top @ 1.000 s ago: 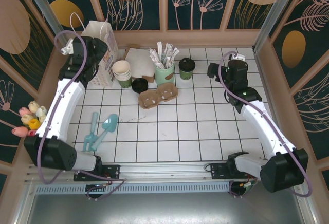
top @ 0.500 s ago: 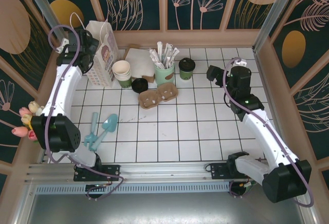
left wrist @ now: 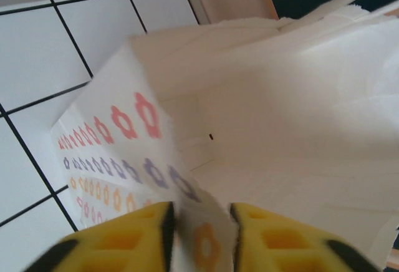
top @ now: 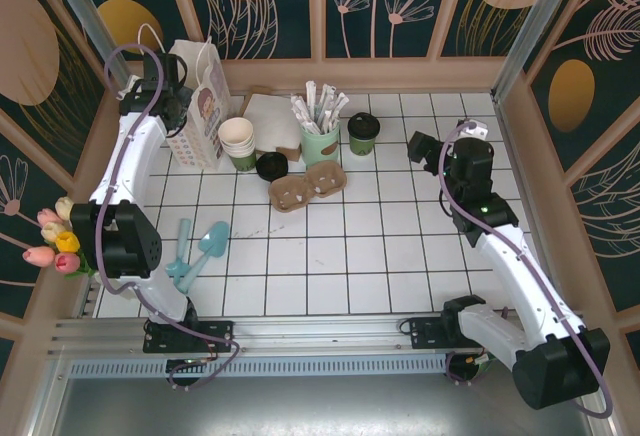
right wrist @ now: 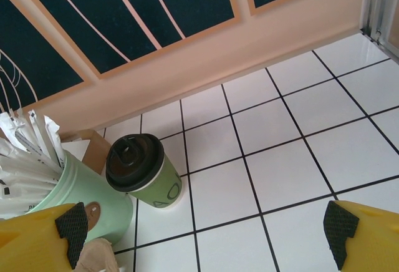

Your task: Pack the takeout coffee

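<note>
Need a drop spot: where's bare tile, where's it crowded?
Bare: the tiles in front of the cardboard carrier, between the teal scoops and the right arm; also the back-right tiles beside the takeout coffee. Crowded: the back row from paper bag to stick cup.

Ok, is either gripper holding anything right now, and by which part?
The left gripper pinches the paper bag by its open top edge; the right gripper is open, holding nothing.

Paper bag [top: 200, 106] is stood in the table's [top: 400, 256] far-left corner. Ranged along the far edge to its right, in order: cup stack [top: 238, 142], stick cup [top: 320, 136], takeout coffee [top: 363, 132]. Loose lid [top: 272, 166] and cup carrier [top: 307, 185] are set just in front of that row. Scoops [top: 195, 251] are laid near the left edge, close together.
</note>
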Controlling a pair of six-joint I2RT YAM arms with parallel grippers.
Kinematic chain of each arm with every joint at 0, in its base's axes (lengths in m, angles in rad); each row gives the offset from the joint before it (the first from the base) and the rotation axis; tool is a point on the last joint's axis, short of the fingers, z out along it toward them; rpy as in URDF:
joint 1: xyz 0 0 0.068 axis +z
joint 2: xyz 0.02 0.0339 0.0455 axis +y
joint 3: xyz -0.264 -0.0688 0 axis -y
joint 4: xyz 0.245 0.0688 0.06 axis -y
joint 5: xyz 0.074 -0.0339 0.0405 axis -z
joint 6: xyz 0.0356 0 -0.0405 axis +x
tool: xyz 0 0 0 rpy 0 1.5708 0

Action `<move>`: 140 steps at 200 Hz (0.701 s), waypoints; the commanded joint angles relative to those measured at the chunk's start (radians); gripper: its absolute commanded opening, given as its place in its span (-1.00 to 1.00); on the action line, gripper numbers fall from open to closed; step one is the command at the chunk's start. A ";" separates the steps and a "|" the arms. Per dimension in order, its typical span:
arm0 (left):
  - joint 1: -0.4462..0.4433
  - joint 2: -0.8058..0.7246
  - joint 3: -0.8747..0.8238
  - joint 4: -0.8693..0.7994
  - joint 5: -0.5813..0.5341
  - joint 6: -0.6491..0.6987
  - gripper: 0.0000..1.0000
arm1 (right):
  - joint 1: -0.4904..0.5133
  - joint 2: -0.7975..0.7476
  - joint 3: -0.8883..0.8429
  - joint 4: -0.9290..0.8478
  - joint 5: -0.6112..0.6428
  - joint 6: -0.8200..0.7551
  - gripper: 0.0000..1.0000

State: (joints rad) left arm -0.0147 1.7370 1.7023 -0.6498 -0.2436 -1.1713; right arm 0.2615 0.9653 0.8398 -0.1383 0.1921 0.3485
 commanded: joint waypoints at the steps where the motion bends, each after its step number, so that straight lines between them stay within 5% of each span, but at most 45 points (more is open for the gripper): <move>1: 0.002 -0.017 0.031 -0.009 -0.025 0.022 -0.60 | -0.002 -0.010 -0.015 0.010 -0.003 0.014 0.98; 44: 0.002 -0.075 0.041 0.000 -0.074 0.033 -1.00 | -0.002 -0.004 -0.012 0.041 -0.053 0.006 0.98; 140: 0.005 -0.226 -0.060 0.012 -0.228 -0.024 -1.00 | 0.000 0.008 -0.021 0.080 -0.173 -0.030 0.98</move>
State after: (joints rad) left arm -0.0147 1.5806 1.6722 -0.6403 -0.3859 -1.1732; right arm 0.2615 0.9657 0.8345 -0.1062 0.0650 0.3428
